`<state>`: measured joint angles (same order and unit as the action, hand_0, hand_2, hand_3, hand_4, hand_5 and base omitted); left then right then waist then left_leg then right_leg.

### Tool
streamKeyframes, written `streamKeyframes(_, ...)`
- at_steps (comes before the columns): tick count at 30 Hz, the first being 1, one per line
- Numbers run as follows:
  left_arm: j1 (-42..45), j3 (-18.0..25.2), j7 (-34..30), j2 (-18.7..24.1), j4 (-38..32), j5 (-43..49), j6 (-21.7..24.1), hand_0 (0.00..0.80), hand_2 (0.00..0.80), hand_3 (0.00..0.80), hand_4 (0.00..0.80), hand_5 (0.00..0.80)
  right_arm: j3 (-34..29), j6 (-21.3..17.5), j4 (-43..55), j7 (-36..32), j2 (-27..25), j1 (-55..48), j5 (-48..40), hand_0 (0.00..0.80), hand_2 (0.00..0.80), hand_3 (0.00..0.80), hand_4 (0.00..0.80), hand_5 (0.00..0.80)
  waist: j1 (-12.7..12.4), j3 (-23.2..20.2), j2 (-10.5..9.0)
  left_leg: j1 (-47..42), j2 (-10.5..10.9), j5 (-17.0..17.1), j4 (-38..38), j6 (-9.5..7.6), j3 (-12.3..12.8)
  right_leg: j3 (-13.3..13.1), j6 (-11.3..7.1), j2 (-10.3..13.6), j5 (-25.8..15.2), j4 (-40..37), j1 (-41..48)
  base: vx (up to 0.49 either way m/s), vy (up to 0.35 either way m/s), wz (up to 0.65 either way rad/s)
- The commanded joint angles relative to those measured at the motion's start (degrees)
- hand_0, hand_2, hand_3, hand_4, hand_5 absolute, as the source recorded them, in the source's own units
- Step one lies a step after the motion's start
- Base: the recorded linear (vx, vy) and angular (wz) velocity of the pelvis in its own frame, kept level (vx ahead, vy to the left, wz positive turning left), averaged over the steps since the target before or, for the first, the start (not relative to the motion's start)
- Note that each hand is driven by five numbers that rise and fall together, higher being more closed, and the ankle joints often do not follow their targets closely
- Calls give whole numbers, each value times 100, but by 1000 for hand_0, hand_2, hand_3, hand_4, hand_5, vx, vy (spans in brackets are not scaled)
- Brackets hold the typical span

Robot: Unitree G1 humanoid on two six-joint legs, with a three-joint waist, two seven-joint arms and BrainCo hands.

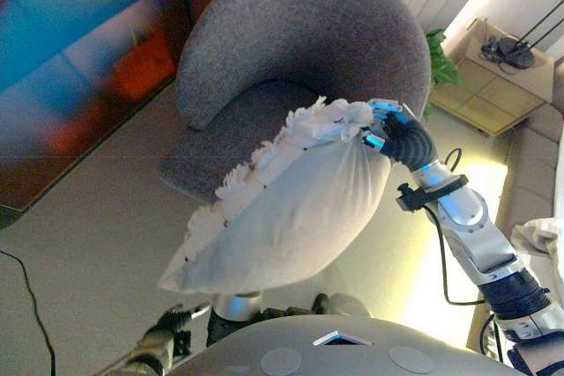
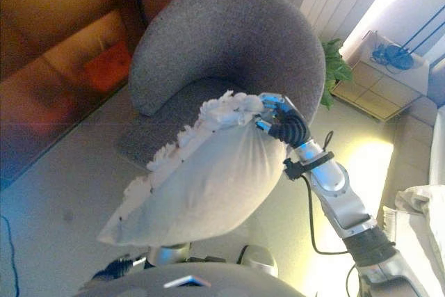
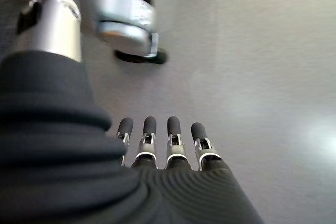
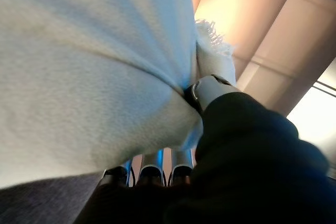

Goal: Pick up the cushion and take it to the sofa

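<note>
A white fringed cushion (image 1: 282, 217) hangs in the air in front of a grey round armchair (image 1: 300, 41). My right hand (image 1: 392, 134) is shut on the cushion's upper corner; its wrist view shows the cloth (image 4: 89, 61) bunched between its thumb (image 4: 210, 88) and fingers. The cushion also shows in the right eye view (image 2: 201, 179), held by the same hand (image 2: 281, 122). My left hand (image 1: 163, 341) is low at the bottom left, away from the cushion. Its wrist view shows its fingers (image 3: 160, 135) straight and empty above the floor. A light sofa (image 1: 538, 165) lies at the right edge.
A small wooden side table (image 1: 498, 77) with a dark lamp base stands at the back right beside a green plant (image 1: 439, 63). A pale cloth (image 1: 542, 239) lies on the sofa. A dark wall with a blurred colourful panel (image 1: 79, 50) is at the left. Pale floor (image 1: 88, 253) lies around the armchair.
</note>
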<state>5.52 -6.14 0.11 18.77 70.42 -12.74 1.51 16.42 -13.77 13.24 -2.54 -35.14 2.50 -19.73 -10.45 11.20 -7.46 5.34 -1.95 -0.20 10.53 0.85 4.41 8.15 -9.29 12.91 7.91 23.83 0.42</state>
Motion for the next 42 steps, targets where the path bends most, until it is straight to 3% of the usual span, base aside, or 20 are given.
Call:
streamKeyframes(1,109,-318,4,57,-56,9,4,0,0,0,0,0,-581,-686,590,388,-20,461,-413,800,800,800,800,800,-81,-484,-33,523,175,87,-533,-328,-574,36,-149,-533,-947,949,406,77,36,20)
streamKeyframes(2,109,-318,4,57,-56,9,4,0,0,0,0,0,-581,-686,590,388,-20,461,-413,800,800,800,800,800,-81,-485,-33,523,175,87,-533,-328,-574,36,-149,-533,-947,950,405,305,137,23)
streamKeyframes(3,113,-489,13,69,-103,69,-100,0,0,0,0,0,-438,-706,338,621,126,604,-360,800,800,800,800,800,-29,-488,38,241,317,-25,-593,-417,-610,124,-5,-600,-875,795,-96,352,154,5)
streamKeyframes(4,118,-500,0,64,-113,48,-121,0,0,0,0,0,-417,-715,283,646,143,628,-365,800,800,800,800,800,-22,-490,55,215,316,-29,-605,-412,-605,166,22,-607,-821,694,-121,458,150,-8)
streamKeyframes(6,82,-473,-19,57,-118,170,-181,0,0,0,0,0,-437,-875,-142,736,234,782,-327,800,800,800,800,800,0,-392,83,-1,300,-91,-656,-341,-559,380,152,-542,-745,-163,-389,158,-22,-1)
streamKeyframes(7,80,-471,-19,57,-117,170,-181,0,0,0,0,0,-435,-879,-147,736,235,787,-327,800,800,800,800,800,6,-385,86,-8,297,-92,-657,-339,-566,389,155,-545,-746,-172,-375,125,-126,17)
streamKeyframes(8,35,-469,-27,84,-100,350,-225,0,0,0,0,0,-523,-933,-497,852,245,994,-217,800,800,800,800,800,5,-246,44,-129,277,-184,-661,-293,-525,481,184,-453,-804,-926,-520,146,-157,24)
streamKeyframes(9,14,-465,-28,95,-97,440,-257,0,0,0,0,0,-564,-894,-648,928,223,1130,-240,800,800,800,800,800,22,-206,4,-167,274,-216,-666,-274,-527,495,152,-406,-942,-1299,-558,149,-156,29)
streamKeyframes(11,10,-460,-29,95,-97,442,-259,0,0,0,0,0,-559,-898,-659,929,223,1145,-241,800,800,800,800,800,33,-182,16,-192,266,-225,-666,-271,-540,512,152,-418,-954,-1336,-509,134,-86,55)
streamKeyframes(12,74,-443,-31,127,-112,662,-287,0,0,0,0,0,-798,-657,-1038,1153,101,1465,-339,800,800,800,800,800,32,-135,-82,-405,263,-437,-670,-252,-576,437,15,-280,-1308,-1697,-621,208,-111,64)
streamKeyframes(16,151,-403,-88,173,-95,849,-307,0,0,0,0,0,-1023,-514,-1553,1156,-53,1737,-403,800,800,800,800,800,-14,-172,-101,-566,257,-518,-726,-254,-668,593,-32,-211,-1339,-1879,-424,234,-73,53)
streamKeyframes(18,127,-405,-189,275,-73,995,-384,0,0,0,0,0,-1074,-399,-2046,1175,-119,1957,-409,800,800,800,800,800,-90,-229,-130,-666,202,-553,-778,-191,-594,795,-99,-92,-1421,-2072,-247,155,-56,34)
streamKeyframes(24,64,-459,-370,459,-150,1118,-575,0,0,0,0,0,-1080,-2,-2891,1184,-62,2200,-547,800,800,800,800,800,-136,-196,-113,-853,27,-609,-816,-75,-497,1063,-210,101,-1522,-2135,-135,108,-48,31)
streamKeyframes(42,-17,-645,-460,690,-255,989,-749,0,0,0,0,0,-1228,766,-5196,523,-494,2492,-951,800,800,800,800,800,-267,31,-50,-1120,-335,-584,-1019,185,-444,1395,-368,258,-1616,-2199,-190,57,-52,10)
